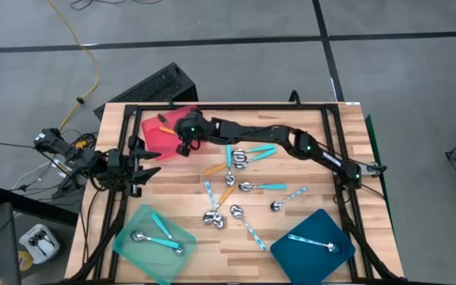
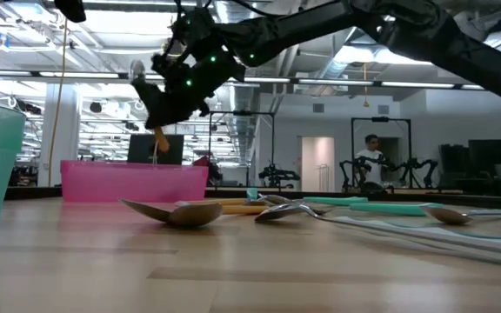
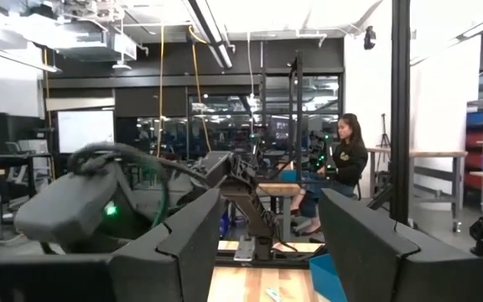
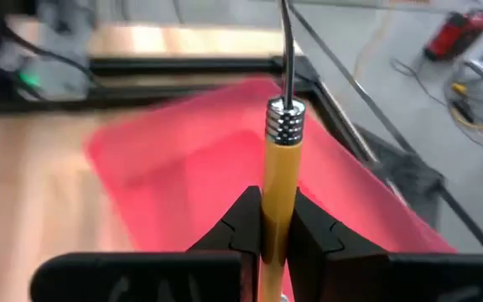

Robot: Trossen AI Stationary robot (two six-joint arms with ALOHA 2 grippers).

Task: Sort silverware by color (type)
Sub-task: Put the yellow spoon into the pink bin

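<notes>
The orange-handled spoon is clamped by its handle in the right hand, bowl end pointing away from the wrist, and hangs over the red tray at the far left of the counter; the step in hand appears to be the drop into that tray. To do it well, the hand should come lower and stay well inside the tray's rim before the fingers part, so the spoon lands flat and does not skid out; no other spoon lies in the tray yet. The remaining spoons lie scattered mid-counter, with others already in the mint-green tray and the dark-blue tray. The left hand waits at the counter's left edge, fingers wide and empty. The high view alone shows the whole sorting layout; the low view alone shows the spoon's height above the tray; the right wrist view alone shows the grip on the handle.
</notes>
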